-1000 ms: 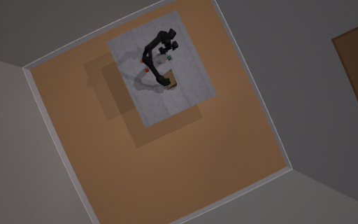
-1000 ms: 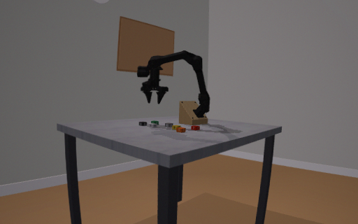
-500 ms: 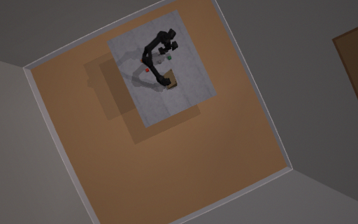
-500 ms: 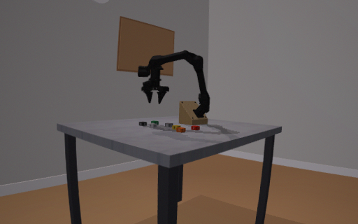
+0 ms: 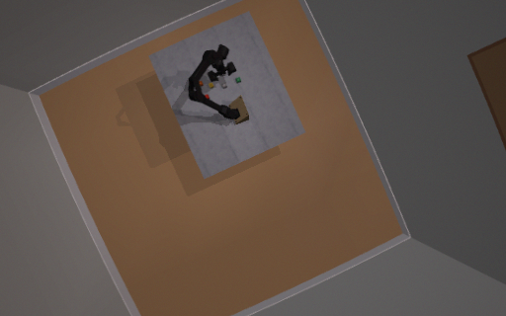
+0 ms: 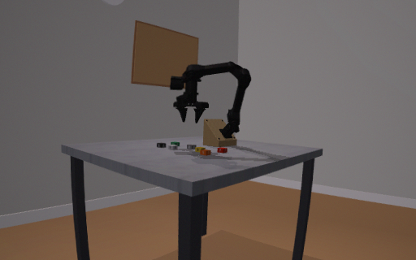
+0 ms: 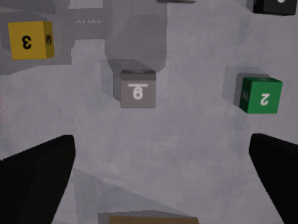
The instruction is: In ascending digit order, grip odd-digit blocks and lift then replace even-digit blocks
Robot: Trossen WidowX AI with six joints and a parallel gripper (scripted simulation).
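Observation:
My gripper [image 5: 221, 72] [image 6: 190, 121] [image 7: 164, 144] is open and empty, high above the table [image 5: 229, 148] [image 6: 132, 162]. In the wrist view a grey block [image 7: 138, 95] [image 6: 191, 146] lies beyond the fingertips, left of centre; its barred digit looks like 6 or 9. A green block [image 7: 263, 96] [image 5: 238, 80] shows 2 at right. A yellow block [image 7: 28, 41] [image 6: 200, 149] shows 3 at left. A black block [image 7: 274, 6] [image 6: 161, 145] is cut off by the top edge. White [image 6: 173, 147], orange [image 6: 205, 152] and red [image 6: 222, 150] blocks have unreadable digits.
A wooden wedge-shaped base [image 5: 242, 107] [image 6: 211, 135] [image 7: 152, 220] stands on the table beside the arm's foot. The arm arches over the blocks, and its shadow falls across the table.

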